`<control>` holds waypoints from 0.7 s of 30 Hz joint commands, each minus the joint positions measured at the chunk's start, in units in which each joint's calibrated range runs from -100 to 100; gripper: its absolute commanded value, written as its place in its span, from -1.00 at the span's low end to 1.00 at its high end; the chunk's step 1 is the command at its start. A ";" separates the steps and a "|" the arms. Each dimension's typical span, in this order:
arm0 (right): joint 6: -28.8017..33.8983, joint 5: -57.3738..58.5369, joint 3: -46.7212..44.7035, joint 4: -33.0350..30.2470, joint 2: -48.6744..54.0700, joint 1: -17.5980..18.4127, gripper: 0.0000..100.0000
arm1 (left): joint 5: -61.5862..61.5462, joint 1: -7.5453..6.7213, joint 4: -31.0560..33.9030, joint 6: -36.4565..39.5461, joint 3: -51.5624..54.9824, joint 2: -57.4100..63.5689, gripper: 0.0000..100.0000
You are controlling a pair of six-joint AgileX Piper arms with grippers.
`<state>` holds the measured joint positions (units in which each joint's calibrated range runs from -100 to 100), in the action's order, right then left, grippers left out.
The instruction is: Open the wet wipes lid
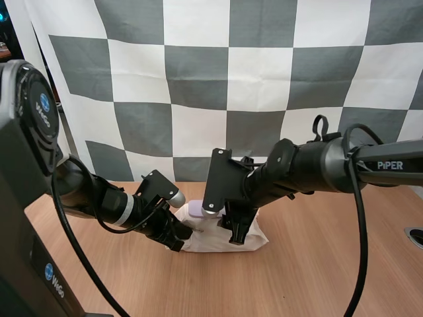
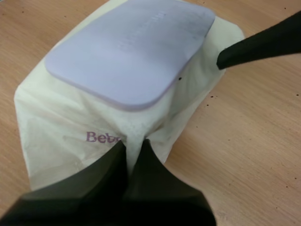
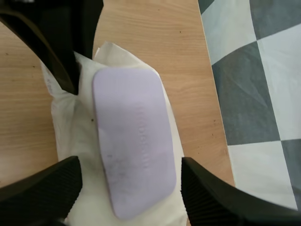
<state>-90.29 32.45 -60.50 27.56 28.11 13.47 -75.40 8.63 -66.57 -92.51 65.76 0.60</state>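
Note:
A pack of wet wipes [image 1: 254,239] in a pale wrapper lies on the wooden table, its lilac lid [image 1: 197,209] flat and closed. My left gripper [image 1: 187,236] is shut on the wrapper at the pack's left end; in the left wrist view the tips [image 2: 134,148] pinch a fold of the pack [image 2: 61,127] just below the lid [image 2: 131,47]. My right gripper [image 1: 236,228] hangs over the pack. It stands open [image 3: 131,188], one finger on each side of the lid [image 3: 134,136]. One of its fingertips [image 2: 254,44] shows beyond the lid's far corner.
The wooden table [image 1: 317,277] stretches bare in front of and to the right of the pack. A round dark fitting [image 1: 415,236] sits at the table's right edge.

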 commanded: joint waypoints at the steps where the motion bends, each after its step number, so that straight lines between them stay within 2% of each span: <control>1: -0.02 -2.28 0.08 -0.02 -0.67 1.06 1.00 | 0.02 0.03 -0.06 -0.74 -0.04 -0.04 -1.00; 16: -0.35 -8.02 0.08 -0.10 -3.59 1.47 1.00 | 0.05 0.03 0.87 -0.74 -0.04 -0.04 -1.00; 17: -0.35 -8.02 0.08 -0.10 -3.59 1.47 0.96 | 0.05 0.03 0.87 -0.74 -0.04 -0.04 -1.00; 21: -0.35 -8.02 0.08 -0.10 -3.59 1.47 0.39 | 0.05 0.03 0.87 -0.74 -0.04 -0.04 -1.00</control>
<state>-90.68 24.63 -60.50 27.39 24.58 14.91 -75.40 8.63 -65.80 -92.51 65.76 0.60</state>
